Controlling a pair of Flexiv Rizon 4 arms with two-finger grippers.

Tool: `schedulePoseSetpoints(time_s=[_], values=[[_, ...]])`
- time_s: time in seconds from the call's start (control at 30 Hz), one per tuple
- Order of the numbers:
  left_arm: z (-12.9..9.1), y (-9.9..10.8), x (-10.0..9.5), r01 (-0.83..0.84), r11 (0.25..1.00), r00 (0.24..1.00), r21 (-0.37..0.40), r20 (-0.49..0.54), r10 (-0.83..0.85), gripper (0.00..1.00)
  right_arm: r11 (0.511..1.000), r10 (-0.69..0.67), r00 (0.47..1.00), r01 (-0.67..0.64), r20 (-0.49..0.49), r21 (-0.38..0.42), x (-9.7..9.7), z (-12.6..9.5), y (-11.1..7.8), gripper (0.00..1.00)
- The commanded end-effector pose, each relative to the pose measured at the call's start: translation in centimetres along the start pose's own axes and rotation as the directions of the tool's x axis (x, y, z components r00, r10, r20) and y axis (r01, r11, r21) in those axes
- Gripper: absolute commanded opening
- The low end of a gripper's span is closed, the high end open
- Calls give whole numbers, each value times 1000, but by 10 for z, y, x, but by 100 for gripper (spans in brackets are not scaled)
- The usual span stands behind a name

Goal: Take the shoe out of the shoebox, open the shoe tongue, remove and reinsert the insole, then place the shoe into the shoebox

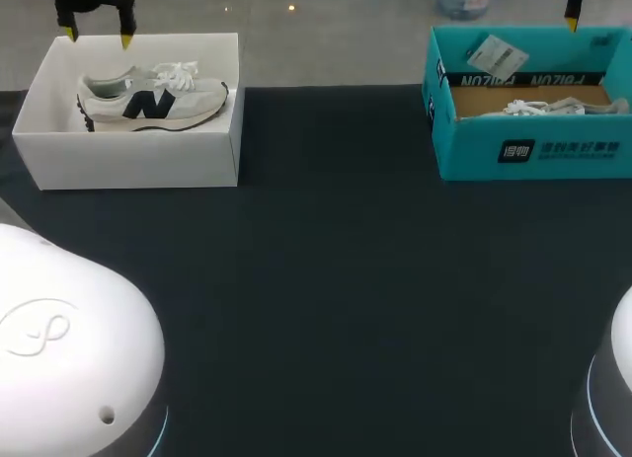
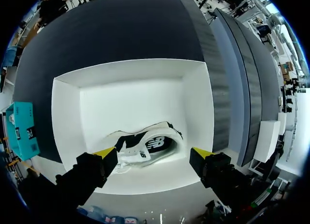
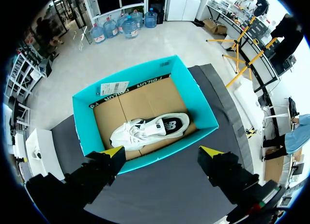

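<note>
A pale sneaker [image 1: 153, 97] with a dark side logo stands upright in a white shoebox [image 1: 128, 156] at the table's far left. My left gripper [image 1: 96, 35] hangs open above that box's back edge; in the left wrist view the sneaker [image 2: 145, 146] lies below, between its spread fingers [image 2: 154, 152]. A teal shoebox [image 1: 533, 146] at the far right holds a second white sneaker [image 1: 563, 107]. My right gripper [image 3: 162, 151] is open high above the teal shoebox [image 3: 193, 96] and its sneaker [image 3: 150, 129]. In the head view only one yellow fingertip [image 1: 571, 23] of it shows.
A dark table mat [image 1: 336, 279] spans the space between the two boxes. A paper tag [image 1: 496, 54] rests on the teal box's back wall. The white bases of my arms [image 1: 69, 348] fill the near corners.
</note>
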State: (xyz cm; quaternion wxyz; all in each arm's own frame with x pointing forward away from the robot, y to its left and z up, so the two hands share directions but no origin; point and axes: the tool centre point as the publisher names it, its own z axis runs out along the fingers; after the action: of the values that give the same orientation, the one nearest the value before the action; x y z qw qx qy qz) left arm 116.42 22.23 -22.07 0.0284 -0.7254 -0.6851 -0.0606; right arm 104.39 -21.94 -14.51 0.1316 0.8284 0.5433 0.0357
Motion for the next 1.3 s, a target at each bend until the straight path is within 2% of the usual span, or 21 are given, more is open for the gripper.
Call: schedulePoseSetpoints(time_s=[0.03,0.2,0.27,0.73,0.83,0.97,1.1,1.13,1.23,1.27,1.3], values=[[23,18,13,21,999,1000,27,-4,-21,100,1000,0,1000,0,0,-1,0,0,0,100],[39,24,27,74,995,997,69,12,-75,100,1000,0,1000,0,0,-1,0,0,0,100],[41,23,31,82,990,997,111,5,-83,100,1000,0,1000,0,0,-1,0,0,0,100],[41,23,31,82,990,997,111,5,-83,100,1000,0,1000,0,0,-1,0,0,0,100],[43,25,29,77,993,996,90,34,-80,100,1000,0,1000,0,0,-1,0,0,0,100],[45,31,38,80,995,994,66,73,-85,100,1000,0,1000,0,0,-1,0,0,0,100],[52,34,42,75,996,996,58,47,-77,100,1000,0,1000,0,0,-1,0,0,0,100],[53,34,43,75,995,996,59,47,-78,93,1000,0,1000,0,0,-1,0,0,0,100],[58,32,46,64,996,997,60,46,-66,80,1000,0,1000,0,0,-1,0,0,0,100],[60,32,47,63,996,997,61,47,-65,63,1000,0,1000,0,0,-1,0,0,0,100],[63,31,47,62,996,997,64,43,-64,53,1000,0,1000,0,0,-1,0,0,0,100]])
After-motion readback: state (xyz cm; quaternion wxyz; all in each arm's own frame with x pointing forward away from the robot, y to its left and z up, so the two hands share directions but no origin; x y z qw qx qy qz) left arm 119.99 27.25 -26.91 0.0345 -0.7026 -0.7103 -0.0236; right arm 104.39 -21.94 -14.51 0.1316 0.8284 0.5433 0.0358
